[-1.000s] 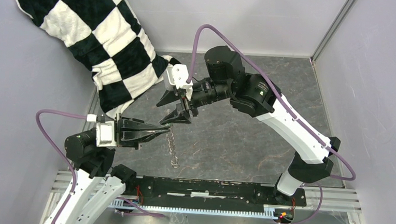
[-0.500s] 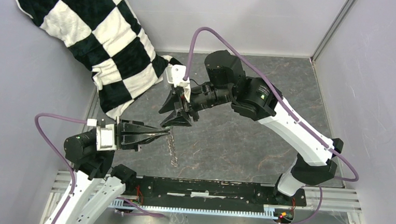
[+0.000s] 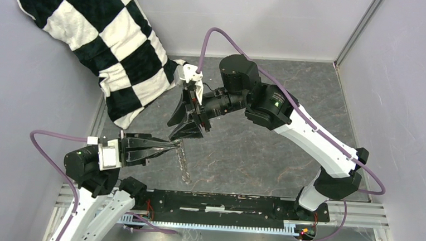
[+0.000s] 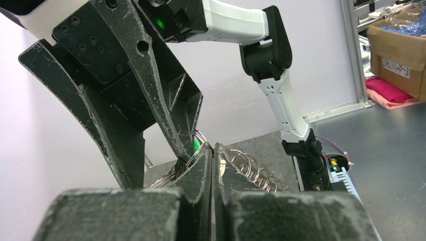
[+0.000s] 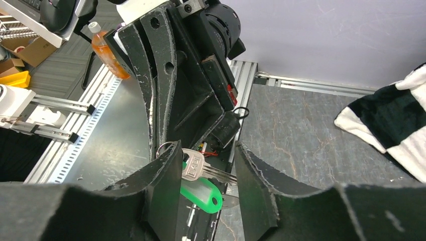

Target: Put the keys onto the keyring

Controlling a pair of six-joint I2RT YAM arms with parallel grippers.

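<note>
My left gripper [image 3: 174,145] [image 4: 213,150] is shut on the keyring [image 3: 184,163], a thin silvery loop whose strung rings [image 4: 253,170] hang below my fingertips toward the table. Right beside it my right gripper [image 3: 172,131] [image 5: 207,148] is part open around the keys [image 5: 201,168], a silver key with a green plastic tag [image 5: 202,194]. The key lies across the gap. A small split ring [image 5: 160,148] on the key peeks past the left finger. In the left wrist view a spot of the green tag [image 4: 196,145] shows beside my tips.
A black-and-white checkered cushion [image 3: 109,41] [image 5: 392,120] lies at the back left, against the wall. The arms' mounting rail [image 3: 222,202] runs along the near edge. Grey walls close in the marbled table [image 3: 264,157] on three sides.
My right gripper has turned and shifted slightly toward the near edge, closer to the left gripper's tips, and its jaws narrowed a little. The left gripper drifted slightly toward the near edge with the keyring.
</note>
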